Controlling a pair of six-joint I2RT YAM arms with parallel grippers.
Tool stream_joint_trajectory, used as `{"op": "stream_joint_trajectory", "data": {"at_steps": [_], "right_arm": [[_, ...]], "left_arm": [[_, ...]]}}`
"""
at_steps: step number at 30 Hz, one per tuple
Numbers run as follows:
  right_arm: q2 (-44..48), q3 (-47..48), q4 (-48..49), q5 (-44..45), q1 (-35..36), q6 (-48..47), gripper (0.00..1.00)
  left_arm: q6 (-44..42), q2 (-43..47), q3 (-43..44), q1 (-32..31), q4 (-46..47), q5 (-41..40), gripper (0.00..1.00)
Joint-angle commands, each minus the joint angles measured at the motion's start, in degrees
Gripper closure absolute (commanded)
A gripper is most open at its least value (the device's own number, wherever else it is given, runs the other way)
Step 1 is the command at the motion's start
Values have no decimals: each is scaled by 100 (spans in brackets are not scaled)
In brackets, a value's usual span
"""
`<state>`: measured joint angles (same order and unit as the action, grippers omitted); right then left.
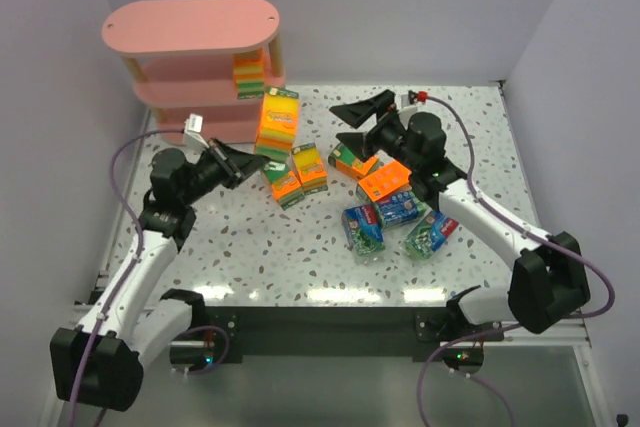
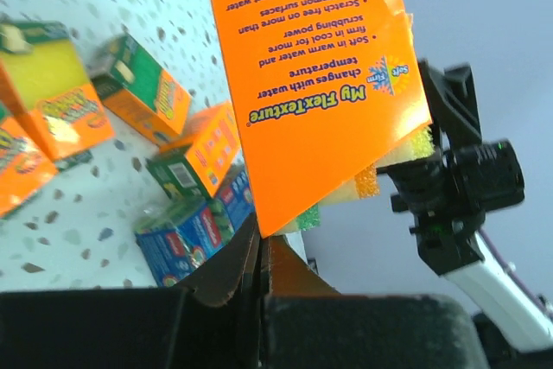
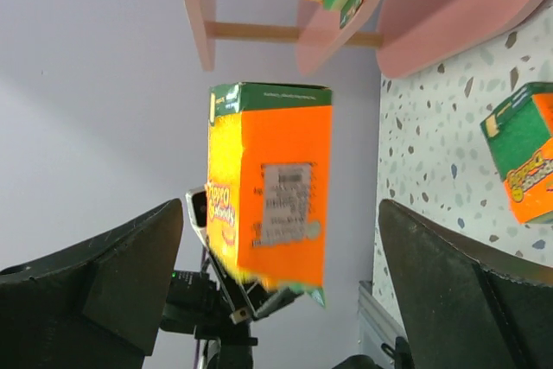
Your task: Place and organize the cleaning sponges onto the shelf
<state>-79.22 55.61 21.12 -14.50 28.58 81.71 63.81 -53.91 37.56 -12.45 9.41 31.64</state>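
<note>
Speckled bench (image 1: 250, 247) carrying a pink three-tier shelf (image 1: 190, 25) at its far-left corner. One sponge pack (image 1: 248, 75) sits at the right end of the shelf's middle tier. On the bench near the shelf, two orange packs (image 1: 298, 175) lie touching. A second orange pair (image 1: 385, 180) lies farther from the shelf, and three blue-green packs (image 1: 398, 209) lie farthest.

Robot lab cell, plain pale walls (image 1: 400, 7), speckled table (image 1: 300, 257)

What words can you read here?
Orange pack, upside down:
"My FlexTexture changes with water temperature"
"Soft in warm water and firm in cool for more scrubbing power"
"Scratch free on more than 20 common surfaces"
"Rinses clean with just water"
"Top rack dishwasher safe"
Other packs: blurred.
</note>
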Motion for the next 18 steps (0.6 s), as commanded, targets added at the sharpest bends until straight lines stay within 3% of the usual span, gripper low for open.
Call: {"op": "stream_joint_trajectory", "data": {"at_steps": [1, 4, 18], "right_arm": [[503, 11, -529, -26, -343, -278, 1], [829, -24, -977, -158, -651, -498, 1], [1813, -148, -2446, -861, -1627, -1227, 1]], "left_arm": [[-395, 310, 444, 751, -684, 105, 100], [-817, 206, 839, 1148, -1493, -35, 100], [-528, -93, 1026, 2431, -1030, 342, 100]]}}
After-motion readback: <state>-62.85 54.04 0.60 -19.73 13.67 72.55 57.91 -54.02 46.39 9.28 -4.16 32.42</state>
